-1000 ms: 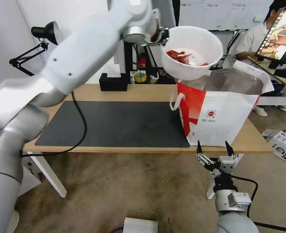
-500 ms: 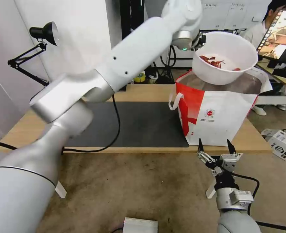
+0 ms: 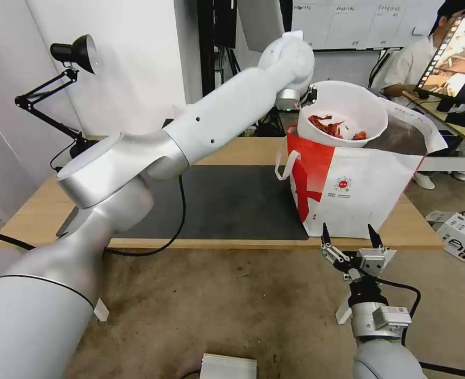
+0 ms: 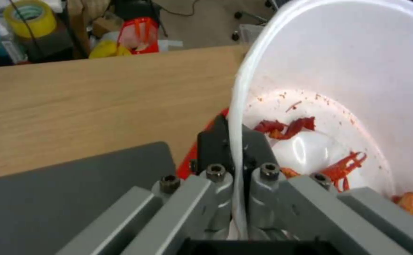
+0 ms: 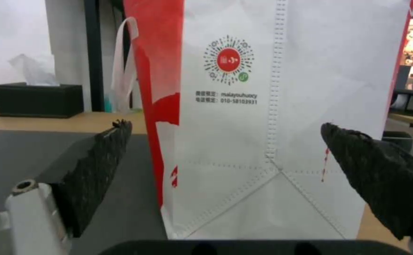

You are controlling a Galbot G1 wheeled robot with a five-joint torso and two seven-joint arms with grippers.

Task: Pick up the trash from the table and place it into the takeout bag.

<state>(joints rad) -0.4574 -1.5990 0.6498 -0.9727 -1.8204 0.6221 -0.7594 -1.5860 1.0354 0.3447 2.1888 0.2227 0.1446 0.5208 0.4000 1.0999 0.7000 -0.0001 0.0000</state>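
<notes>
Light-wood table (image 3: 232, 150), grey mat: 1 takeout bag (image 3: 359, 184), upright. Left gripper (image 4: 237, 166) pinches the white bowl's (image 3: 348, 105) rim (red scraps inside), holding it in the bag's mouth for release. Right gripper (image 3: 350, 242) parked in front of the table edge, spread wide.

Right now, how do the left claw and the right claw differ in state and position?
The left claw is shut on the rim of the white bowl, while the right claw is open and holds nothing. The left claw is raised at the open top of the takeout bag; the right claw sits low, in front of the table edge, facing the bag's white side. Both are close to the bag.
</notes>
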